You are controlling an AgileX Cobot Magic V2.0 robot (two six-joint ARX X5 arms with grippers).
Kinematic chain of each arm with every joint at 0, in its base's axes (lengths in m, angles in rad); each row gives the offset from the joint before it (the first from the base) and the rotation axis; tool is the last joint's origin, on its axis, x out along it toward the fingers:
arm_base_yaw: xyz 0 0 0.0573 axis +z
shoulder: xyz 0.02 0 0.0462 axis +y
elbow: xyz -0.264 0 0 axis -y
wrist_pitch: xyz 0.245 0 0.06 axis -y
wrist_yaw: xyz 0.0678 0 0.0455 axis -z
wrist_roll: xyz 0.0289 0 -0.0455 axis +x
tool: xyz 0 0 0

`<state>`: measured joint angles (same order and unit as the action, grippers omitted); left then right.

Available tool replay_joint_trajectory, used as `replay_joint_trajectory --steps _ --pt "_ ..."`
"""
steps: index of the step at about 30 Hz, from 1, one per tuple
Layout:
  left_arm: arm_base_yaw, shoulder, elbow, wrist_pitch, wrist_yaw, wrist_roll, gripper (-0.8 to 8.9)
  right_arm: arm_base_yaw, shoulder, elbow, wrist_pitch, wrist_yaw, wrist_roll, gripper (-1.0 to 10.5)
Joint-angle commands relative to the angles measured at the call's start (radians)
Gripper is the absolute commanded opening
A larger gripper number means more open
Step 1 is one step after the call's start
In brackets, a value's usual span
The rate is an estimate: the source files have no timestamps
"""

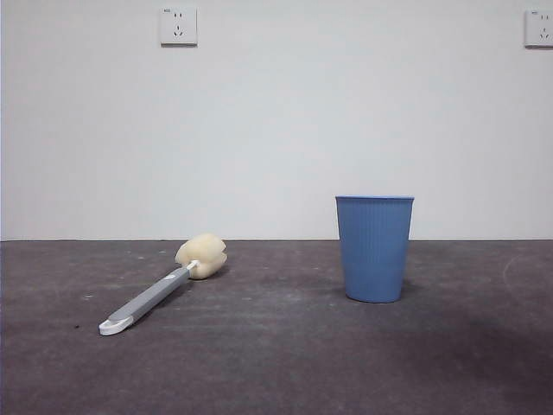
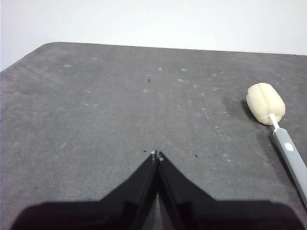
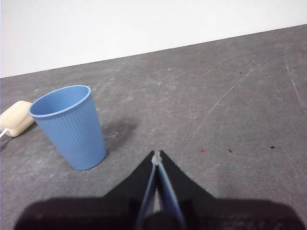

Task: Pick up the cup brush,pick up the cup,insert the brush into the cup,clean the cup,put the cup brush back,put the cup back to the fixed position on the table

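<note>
Table (image 1: 276, 372): dark grey matte surface with pale scuffs and specks, filling the near ground in all three views. The left wrist view alone shows a rounded corner of it at the far side; the right wrist view alone shows long pale scratch lines and a small red speck.

Left gripper (image 2: 157, 154): black jaws pressed together at the tips, holding nothing, over bare table. Not seen in the front view.

Right gripper (image 3: 157, 154): black jaws closed tip to tip, nothing between them, over bare table just beside the cup. Not seen in the front view.

Cup brush (image 1: 164, 290): lying flat on the table, left of centre in the front view. White tip nearest the camera, grey handle running away and to the right, cream-yellow sponge head at the far end. The left wrist view gives sponge head and part of the handle (image 2: 276, 127), the tip cut off by the frame edge. The right wrist view gives only part of the sponge (image 3: 17, 118), beyond the cup.

Cup (image 1: 374, 249): blue, ribbed, upright on the table, right of centre, well apart from the brush. The right wrist view shows its open mouth (image 3: 69, 125); it looks empty. Nothing stands between either item and its nearer gripper.

Wall (image 1: 276, 130): plain white, behind the table.

Sockets: two white wall outlets, one upper left (image 1: 178, 26), one at the upper right edge (image 1: 539, 28); front view only.
</note>
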<state>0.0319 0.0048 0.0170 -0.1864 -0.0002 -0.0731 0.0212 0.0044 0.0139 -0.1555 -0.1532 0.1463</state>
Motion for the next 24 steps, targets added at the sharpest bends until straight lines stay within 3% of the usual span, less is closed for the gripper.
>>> replay_joint_trajectory --steps 1,6,13,17,24 --pt "0.002 -0.003 -0.013 0.005 0.006 -0.009 -0.03 0.0 -0.002 -0.008 -0.01 0.002 0.011 0.0" --pt "0.002 -0.003 -0.013 0.014 0.038 -0.037 -0.04 0.0 -0.002 -0.008 0.028 -0.003 0.036 0.0" --pt "0.002 -0.002 0.064 0.019 0.082 -0.147 -0.07 0.0 0.006 0.061 0.057 -0.001 0.207 -0.1" --pt "0.002 0.011 0.15 0.004 0.145 -0.171 -0.07 0.002 0.042 0.131 0.056 -0.01 0.216 -0.1" --pt "0.002 0.116 0.322 -0.14 0.227 -0.166 -0.07 0.006 0.174 0.339 -0.087 -0.161 0.172 -0.1"
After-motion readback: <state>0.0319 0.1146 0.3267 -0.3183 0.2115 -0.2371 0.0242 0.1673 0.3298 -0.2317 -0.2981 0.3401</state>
